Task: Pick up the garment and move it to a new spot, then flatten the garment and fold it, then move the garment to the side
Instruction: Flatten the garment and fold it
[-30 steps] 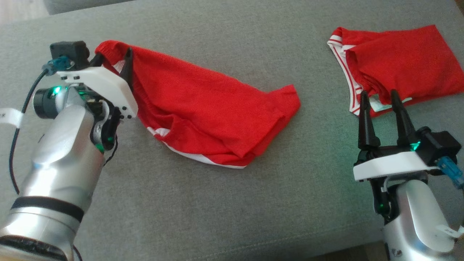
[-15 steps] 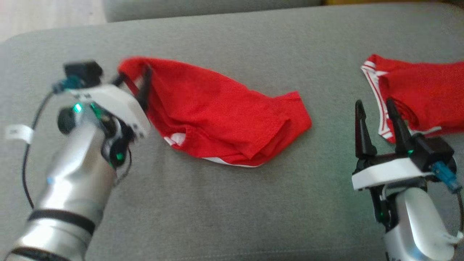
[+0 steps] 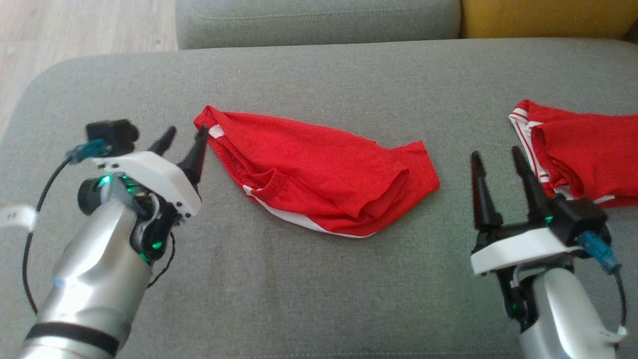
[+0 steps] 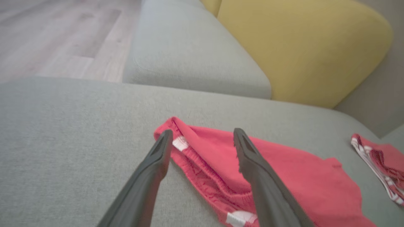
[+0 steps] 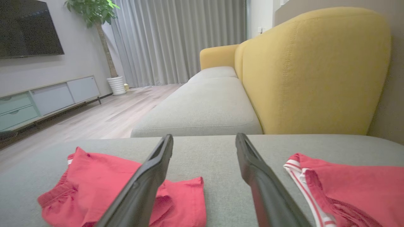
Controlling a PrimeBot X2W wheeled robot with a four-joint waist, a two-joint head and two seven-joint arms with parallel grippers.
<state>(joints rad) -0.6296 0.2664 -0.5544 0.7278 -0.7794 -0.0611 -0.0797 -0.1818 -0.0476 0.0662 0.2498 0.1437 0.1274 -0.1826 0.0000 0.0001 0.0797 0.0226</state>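
Cut off: the 2nd garment (image 3: 583, 154), red with white stripes, runs past the right side of the head view, so its far end is unseen.
Hidden: the garment (image 3: 324, 184) is bunched over itself and covers its own lower layers. In the right wrist view a dark finger (image 5: 142, 189) crosses its near part.
Hard to tell: whether the inner fingertip of the left pincer (image 3: 187, 132) touches the waistband corner or stands just beside it. The left wrist view is soft there.
Garment: red shorts with white trim, crumpled about the middle of the cushion (image 3: 319, 279), waistband end toward the left edge, between the 2 pincers.
Left pincer: wide open, holding nothing, tips at the garment's left end.
Right pincer (image 3: 496, 153): wide open, empty, over bare cushion between the 2 garments.
Around: a far cushion (image 3: 319, 20) and a yellow backrest (image 5: 315, 72) beyond the far edge. Wood floor (image 3: 75, 30) past the far left corner. TV (image 5: 28, 28), plant (image 5: 91, 9), curtains (image 5: 180, 41) and low cabinet (image 5: 47, 97) across the room.
In the way: the 2nd garment lies just beside the right pincer's fingers.
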